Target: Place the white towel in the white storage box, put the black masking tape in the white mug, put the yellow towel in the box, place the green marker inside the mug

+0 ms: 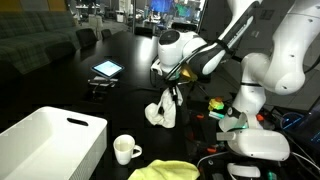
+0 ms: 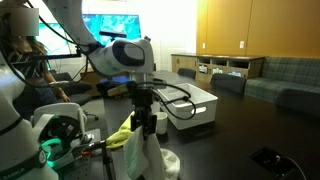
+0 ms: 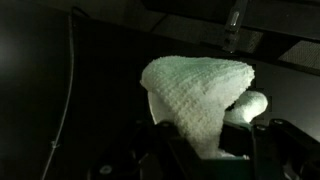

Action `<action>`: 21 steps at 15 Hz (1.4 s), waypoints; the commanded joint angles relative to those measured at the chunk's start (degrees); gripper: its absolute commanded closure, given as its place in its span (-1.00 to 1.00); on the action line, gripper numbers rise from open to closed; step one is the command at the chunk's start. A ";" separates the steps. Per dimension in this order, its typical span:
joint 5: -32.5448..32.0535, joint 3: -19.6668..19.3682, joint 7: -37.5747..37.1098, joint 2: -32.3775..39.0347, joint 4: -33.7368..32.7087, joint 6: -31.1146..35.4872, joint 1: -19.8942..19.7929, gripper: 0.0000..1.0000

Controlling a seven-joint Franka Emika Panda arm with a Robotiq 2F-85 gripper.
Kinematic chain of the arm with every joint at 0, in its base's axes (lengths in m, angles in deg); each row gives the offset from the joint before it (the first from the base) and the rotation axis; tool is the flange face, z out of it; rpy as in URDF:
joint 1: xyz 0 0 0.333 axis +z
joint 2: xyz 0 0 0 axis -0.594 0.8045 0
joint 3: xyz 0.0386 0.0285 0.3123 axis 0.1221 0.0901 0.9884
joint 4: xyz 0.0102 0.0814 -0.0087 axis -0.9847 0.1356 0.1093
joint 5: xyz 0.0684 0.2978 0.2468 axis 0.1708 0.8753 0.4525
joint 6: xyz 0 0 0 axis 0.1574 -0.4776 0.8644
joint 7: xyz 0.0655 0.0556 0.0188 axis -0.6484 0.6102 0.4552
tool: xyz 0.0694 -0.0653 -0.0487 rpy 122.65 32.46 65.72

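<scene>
In an exterior view we find the yellow towel (image 1: 175, 170) lying nearest the camera on the dark table (image 1: 120, 110), with the white mug (image 1: 125, 150) just beside it and the white storage box (image 1: 50, 140) next to the mug. Farther back, the gripper (image 1: 171, 100) is closed tight on the white towel (image 1: 160, 114), which hangs bunched beneath the jaws, well apart from the box. Beyond it, a tablet (image 1: 106, 69) lies flat on the table with its screen lit

The claw (image 3: 218, 152) pinches the white towel (image 3: 195, 85) (bunched, wrinkled folds) against a dark surface (image 3: 50, 100).
</scene>
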 commanded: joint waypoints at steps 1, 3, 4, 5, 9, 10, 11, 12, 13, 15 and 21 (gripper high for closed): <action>4.14 5.97 3.85 -10.33 -3.71 -14.57 -0.31 0.92; 5.63 8.68 5.29 -14.00 -7.39 -21.58 0.15 0.94; 6.44 9.86 6.18 -15.46 -9.65 -25.15 0.41 0.94; 7.15 10.87 6.91 -16.72 -11.94 -28.47 0.72 0.93; 7.51 13.94 6.30 -19.16 -18.82 -36.40 1.53 0.94; 7.60 14.82 5.65 -19.04 -20.54 -37.80 1.89 0.95; 7.54 15.08 6.01 -19.62 -21.83 -38.99 2.05 0.93; 7.31 15.78 5.49 -19.70 -23.20 -40.08 2.31 0.94; 7.30 16.46 5.31 -19.37 -25.01 -41.43 2.61 0.92; 6.80 17.84 4.28 -19.07 -27.98 -43.54 2.98 0.93; 5.01 22.13 2.51 -14.36 -38.18 -47.00 3.68 0.93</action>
